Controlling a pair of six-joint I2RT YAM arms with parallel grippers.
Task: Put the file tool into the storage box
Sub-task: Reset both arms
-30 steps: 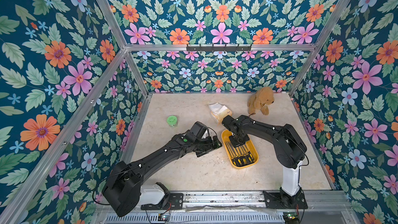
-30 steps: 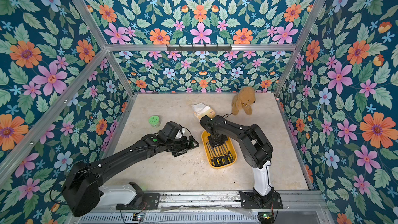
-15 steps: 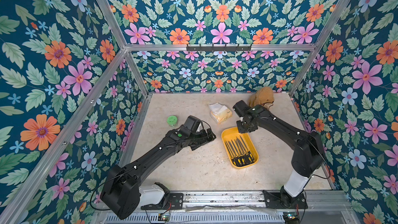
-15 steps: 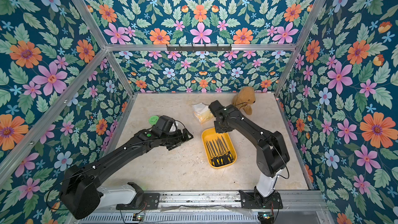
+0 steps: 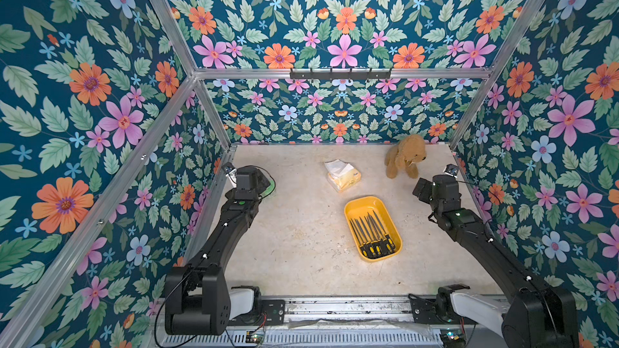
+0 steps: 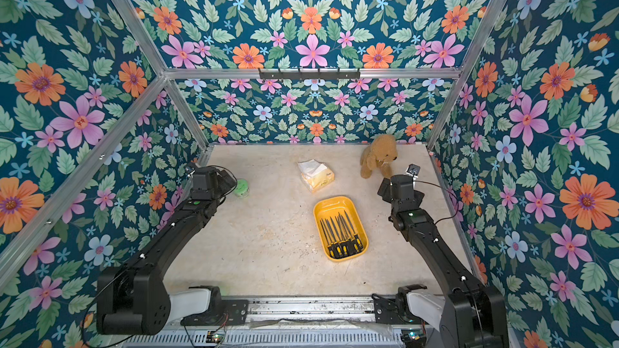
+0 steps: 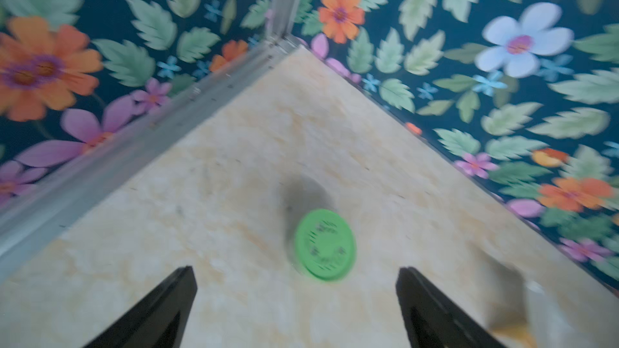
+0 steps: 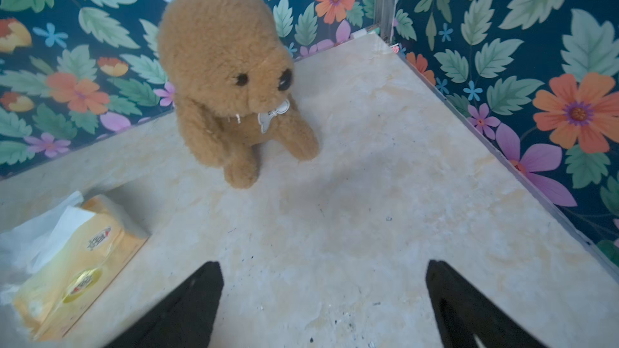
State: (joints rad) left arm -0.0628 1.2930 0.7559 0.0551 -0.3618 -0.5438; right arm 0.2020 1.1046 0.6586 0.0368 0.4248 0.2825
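Ahead of your right gripper (image 8: 321, 269), its fingers spread wide, the teddy bear (image 8: 227, 71) stands in the way, with the tissue pack (image 8: 77, 256) off to one side and bare table (image 8: 385, 195) reaching to the side wall (image 8: 536, 61). Close ahead of your left gripper (image 7: 296, 271), also spread, a green lid (image 7: 325, 244) lies before the corner (image 7: 284, 41). Between the two grippers the yellow box (image 5: 363, 209) of files (image 5: 371, 232) sits with open table all round it.

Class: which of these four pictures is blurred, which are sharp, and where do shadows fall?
Left wrist view: blurred throughout, green lid smeared, dark shadow beside it. Right wrist view: sharp, plush dog crisp, soft shadow beside it. Both top views: sharp, evenly lit, files distinct in the storage box.
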